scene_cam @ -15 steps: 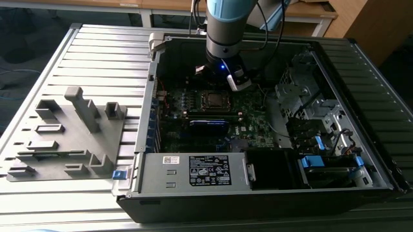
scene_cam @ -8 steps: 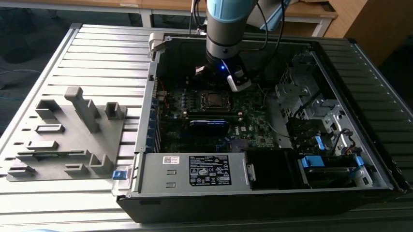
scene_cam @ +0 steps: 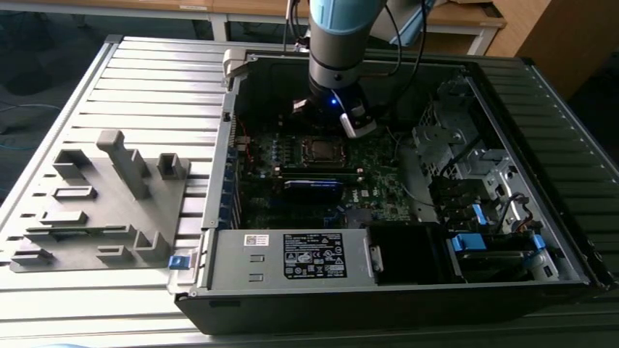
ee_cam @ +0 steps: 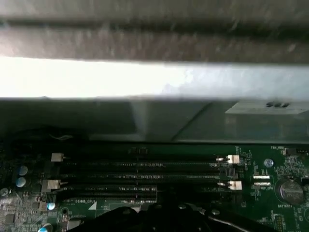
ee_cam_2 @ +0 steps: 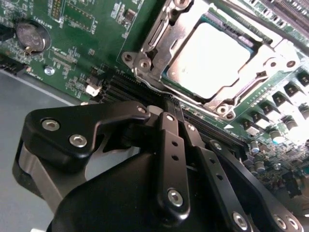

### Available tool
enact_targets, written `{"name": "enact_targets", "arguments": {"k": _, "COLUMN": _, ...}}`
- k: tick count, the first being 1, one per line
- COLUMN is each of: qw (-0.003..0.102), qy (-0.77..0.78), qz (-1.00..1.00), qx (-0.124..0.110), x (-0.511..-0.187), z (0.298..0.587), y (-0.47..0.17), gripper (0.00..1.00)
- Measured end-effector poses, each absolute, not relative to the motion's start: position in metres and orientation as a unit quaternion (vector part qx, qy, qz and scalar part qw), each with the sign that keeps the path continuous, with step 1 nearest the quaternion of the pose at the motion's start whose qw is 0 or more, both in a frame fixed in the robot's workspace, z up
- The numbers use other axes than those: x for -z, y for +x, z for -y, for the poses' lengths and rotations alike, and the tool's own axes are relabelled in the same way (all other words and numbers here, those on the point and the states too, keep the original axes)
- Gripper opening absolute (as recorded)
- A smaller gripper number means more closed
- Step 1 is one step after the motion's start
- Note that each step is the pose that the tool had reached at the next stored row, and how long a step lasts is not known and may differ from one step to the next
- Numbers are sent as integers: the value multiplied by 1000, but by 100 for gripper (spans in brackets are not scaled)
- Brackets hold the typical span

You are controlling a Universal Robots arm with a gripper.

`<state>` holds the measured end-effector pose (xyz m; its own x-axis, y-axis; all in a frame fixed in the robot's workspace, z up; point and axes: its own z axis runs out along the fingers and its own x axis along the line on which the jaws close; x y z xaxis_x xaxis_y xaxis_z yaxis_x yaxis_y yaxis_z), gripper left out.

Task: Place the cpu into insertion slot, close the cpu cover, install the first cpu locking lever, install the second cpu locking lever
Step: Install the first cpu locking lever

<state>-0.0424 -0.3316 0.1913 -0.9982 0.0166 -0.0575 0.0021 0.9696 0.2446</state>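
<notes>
The cpu (ee_cam_2: 210, 58), dull silver top upward, lies seated in its socket, framed by the opening of the cpu cover (ee_cam_2: 166, 46), which lies flat over it and appears closed. Whether either locking lever along the cover's edges is latched cannot be told. The gripper (ee_cam_2: 169, 104) hovers just beside the cover, on the edge facing the memory slots (ee_cam: 140, 176), its fingers drawn together with nothing visible between them. The motherboard (ee_cam_2: 72, 29) spreads around the cover, with a coin battery (ee_cam_2: 33, 35) well apart from it beyond the memory slots. In the exterior view the arm (scene_cam: 334, 43) descends into the open computer case (scene_cam: 387, 290) directly above the cover. The case rests on the table (scene_cam: 145, 72). The step in hand is judged to be lever work. It is best done with the closed tips bearing only on a lever's free end and pressing squarely, clear of the cpu top and of the small components bordering the cover.
</notes>
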Motion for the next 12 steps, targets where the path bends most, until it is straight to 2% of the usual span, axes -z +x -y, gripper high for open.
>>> {"name": "enact_targets", "arguments": {"k": 12, "qw": 30, "qy": 5, "qz": -992, "qx": -123, "x": -225, "z": 332, "y": -42, "gripper": 11}}
